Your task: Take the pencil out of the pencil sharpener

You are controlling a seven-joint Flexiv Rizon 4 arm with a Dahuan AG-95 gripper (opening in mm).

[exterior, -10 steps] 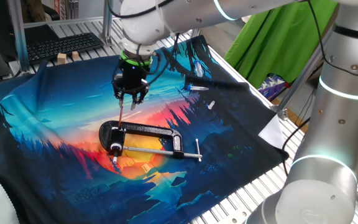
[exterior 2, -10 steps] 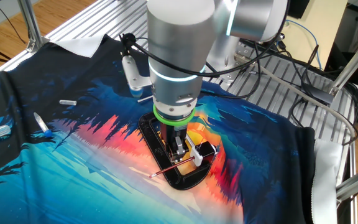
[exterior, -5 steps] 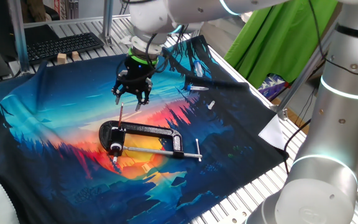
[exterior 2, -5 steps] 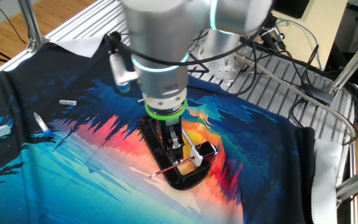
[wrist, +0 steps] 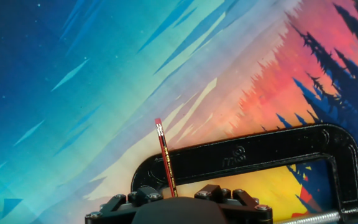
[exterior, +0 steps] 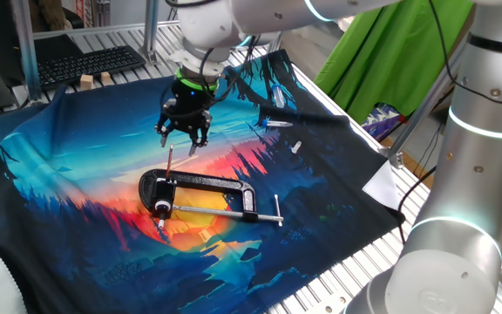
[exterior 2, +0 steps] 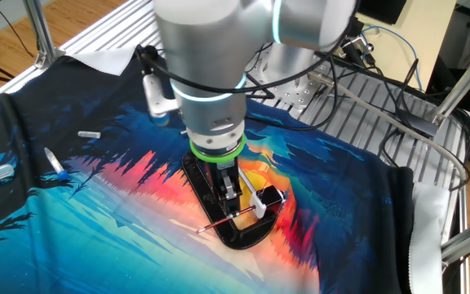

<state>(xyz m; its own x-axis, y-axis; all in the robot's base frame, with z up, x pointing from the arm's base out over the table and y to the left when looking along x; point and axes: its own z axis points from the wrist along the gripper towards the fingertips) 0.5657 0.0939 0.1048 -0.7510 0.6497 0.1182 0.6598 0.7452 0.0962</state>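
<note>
The pencil [exterior: 169, 164] is a thin reddish-brown stick that rises at a slant from the left end of the black C-clamp [exterior: 207, 185]. It also shows in the other fixed view [exterior 2: 219, 221] and in the hand view [wrist: 165, 159], pointing toward the camera. The pencil sharpener [exterior 2: 271, 198] is a small dark block held in the clamp. My gripper [exterior: 184, 133] hovers just above and behind the pencil's free end. It is open and empty. In the hand view only its finger bases [wrist: 127, 200] show, on either side of the pencil.
The clamp's silver screw rod [exterior: 225, 211] sticks out to the right. Small white pieces [exterior: 295, 146] and a pen-like item [exterior 2: 54, 162] lie on the printed cloth [exterior: 77, 174]. A keyboard [exterior: 85, 61] sits at the back left.
The hand has tilted slightly, and the arm shifted left in the other fixed view. The pencil and clamp have not moved.
</note>
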